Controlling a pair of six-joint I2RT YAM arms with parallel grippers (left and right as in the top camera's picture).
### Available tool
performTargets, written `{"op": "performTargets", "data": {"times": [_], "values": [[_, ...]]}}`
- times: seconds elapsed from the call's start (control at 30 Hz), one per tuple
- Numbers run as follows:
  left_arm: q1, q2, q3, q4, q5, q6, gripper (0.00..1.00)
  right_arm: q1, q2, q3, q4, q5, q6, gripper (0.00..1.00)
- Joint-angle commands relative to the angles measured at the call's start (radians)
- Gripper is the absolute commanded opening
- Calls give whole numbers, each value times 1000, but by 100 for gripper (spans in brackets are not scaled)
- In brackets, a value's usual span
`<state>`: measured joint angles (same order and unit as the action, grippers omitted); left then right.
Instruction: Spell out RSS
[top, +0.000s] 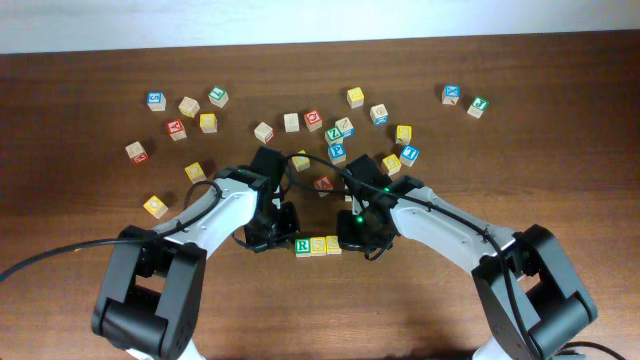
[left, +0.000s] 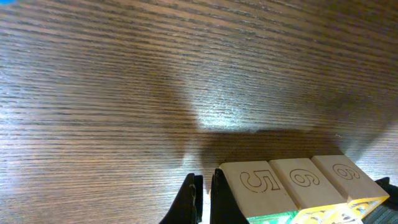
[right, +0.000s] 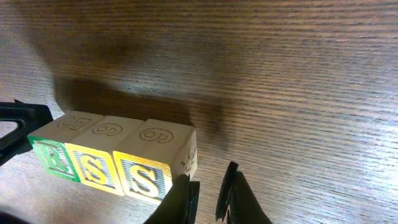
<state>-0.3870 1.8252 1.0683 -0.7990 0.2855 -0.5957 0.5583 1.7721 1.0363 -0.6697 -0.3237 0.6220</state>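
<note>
Three letter blocks stand in a touching row near the table's front middle: a green R block (top: 303, 246), a yellow S block (top: 318, 246) and a second yellow S block (top: 333, 245). In the right wrist view they read R (right: 53, 155), S (right: 93, 168), S (right: 144, 177). In the left wrist view their back sides show 5 (left: 258, 186), 6 (left: 305, 183), 6 (left: 345, 177). My left gripper (top: 283, 232) (left: 205, 199) is shut and empty, its tip against the R block's left side. My right gripper (top: 352, 235) (right: 208, 199) is almost shut and empty, one finger touching the last S block's right side.
Several loose letter blocks lie scattered across the back half of the table, such as a red one (top: 323, 184) just behind the row, a yellow one (top: 155, 206) at the left and a blue one (top: 452, 94) at the back right. The table's far edge (top: 320, 45) meets a white wall.
</note>
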Motion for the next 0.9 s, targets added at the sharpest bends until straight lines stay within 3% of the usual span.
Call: {"op": "performTargets", "data": {"times": [0.0, 0.3, 0.5, 0.63, 0.73, 0.87], "values": [[-6, 10, -8, 3, 44, -11, 0, 6, 4, -6, 9, -32, 1, 7], [-6, 10, -8, 2, 51, -11, 0, 6, 4, -6, 10, -29, -1, 5], [-5, 9, -8, -18, -26, -11, 0, 2, 4, -6, -6, 48, -4, 11], [-5, 9, -8, -43, -134, -19, 0, 2, 4, -6, -7, 87, -94, 18], [21, 9, -7, -43, -192, -21, 0, -6, 3, 2, -17, 104, -95, 18], [126, -31, 3, -44, -201, 30, 0, -49, 3, 117, -127, 100, -223, 13]]}}
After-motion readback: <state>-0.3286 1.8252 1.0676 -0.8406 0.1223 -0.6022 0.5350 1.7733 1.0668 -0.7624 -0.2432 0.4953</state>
